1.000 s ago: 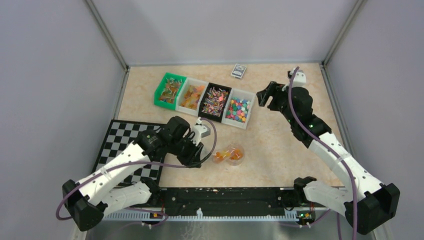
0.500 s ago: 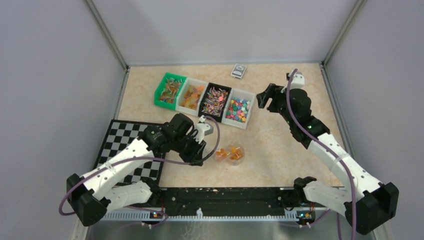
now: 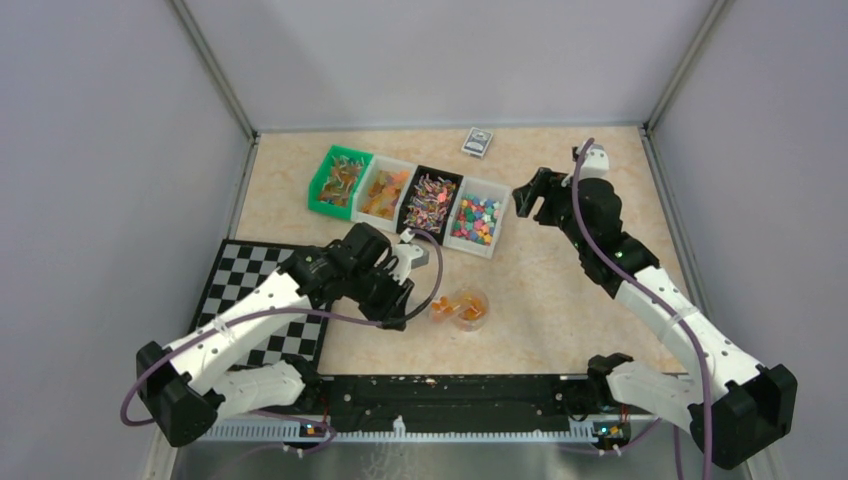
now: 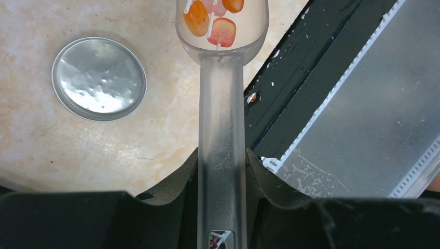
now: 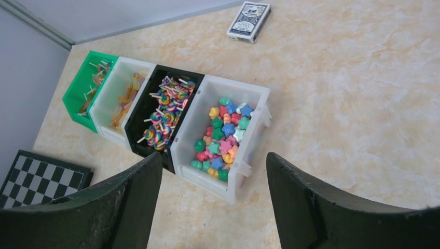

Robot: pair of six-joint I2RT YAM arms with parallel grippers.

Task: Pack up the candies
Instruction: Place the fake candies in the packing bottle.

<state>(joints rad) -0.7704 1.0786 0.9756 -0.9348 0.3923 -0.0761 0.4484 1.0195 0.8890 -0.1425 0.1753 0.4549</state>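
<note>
My left gripper (image 4: 221,155) is shut on the handle of a clear plastic scoop (image 4: 222,104). Its bowl holds a few orange candies (image 4: 221,31). From above, the left gripper (image 3: 398,290) keeps the scoop's bowl (image 3: 441,307) right beside a small clear round cup (image 3: 472,310) that has orange candies in it. The round silver lid (image 4: 98,79) lies flat on the table to the scoop's left. My right gripper (image 3: 528,195) hangs open at the back right. Its fingers (image 5: 129,197) frame the white bin of star-shaped candies (image 5: 224,132), and nothing is between them.
Four bins stand in a row at the back: green (image 3: 338,180), white (image 3: 385,192), black (image 3: 432,202) and white (image 3: 476,218). A card deck (image 3: 477,142) lies behind them. A chessboard (image 3: 245,295) sits at the left. The black rail (image 4: 306,78) runs along the table's near edge.
The left arm has crept forward and right, bringing the scoop's bowl closer to the cup. The right arm shifted slightly and then held still.
</note>
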